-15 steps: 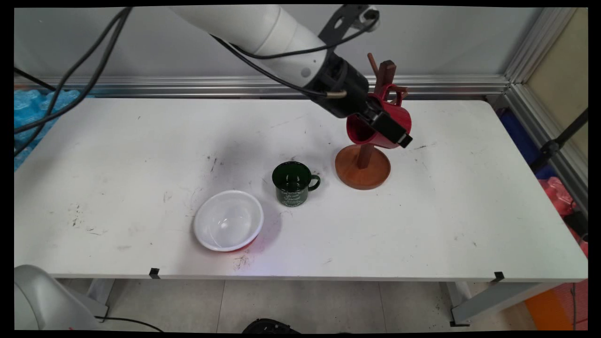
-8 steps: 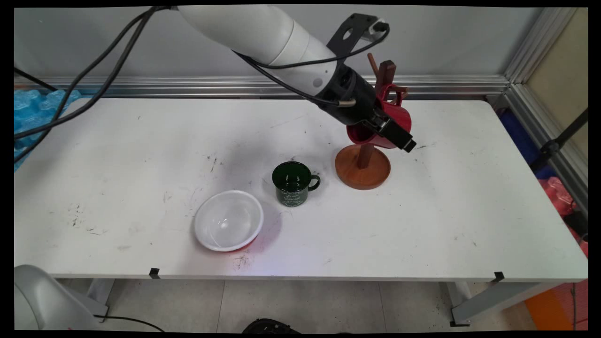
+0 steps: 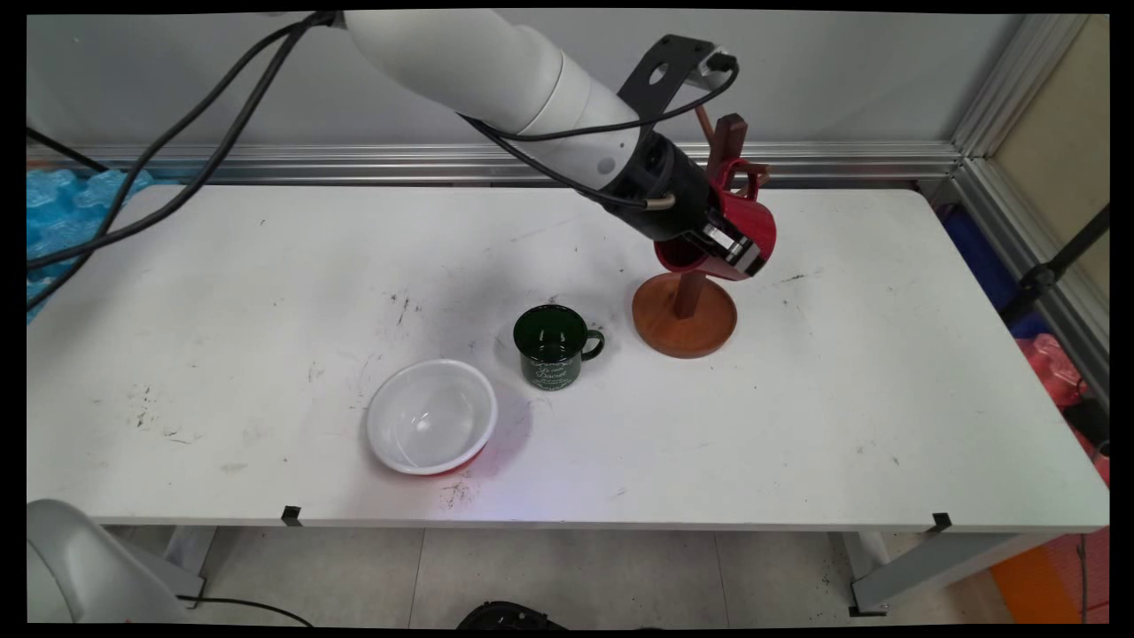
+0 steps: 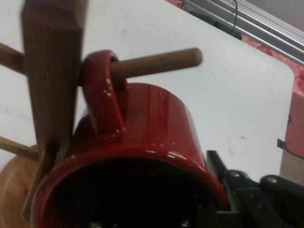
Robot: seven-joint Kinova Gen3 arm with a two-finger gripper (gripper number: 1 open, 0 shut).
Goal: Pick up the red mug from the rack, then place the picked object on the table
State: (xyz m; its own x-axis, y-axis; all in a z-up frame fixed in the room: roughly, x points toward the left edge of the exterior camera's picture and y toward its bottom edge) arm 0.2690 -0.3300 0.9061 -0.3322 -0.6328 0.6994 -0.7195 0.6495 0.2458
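A red mug [image 3: 755, 220] hangs by its handle on a peg of the wooden mug rack [image 3: 684, 316] at the table's back right. My gripper [image 3: 725, 252] is at the mug's mouth, closed. One finger [image 3: 742, 255] lies along the outer wall with its pale pad showing, and the other is hidden inside the mug. In the hand view the red mug [image 4: 142, 128] fills the frame, its handle looped over the peg [image 4: 156, 62] beside the post [image 4: 52, 71]. A black finger [image 4: 217, 166] stands just outside the mug's right wall.
A dark green mug [image 3: 551, 346] stands upright left of the rack's round base. A white bowl [image 3: 431, 415] sits nearer the table's [image 3: 266, 292] front edge. An aluminium rail [image 3: 354, 161] runs along the back.
The hand pushed down and right along the mug, then its fingers closed on the wall. The mug stayed hanging on its peg.
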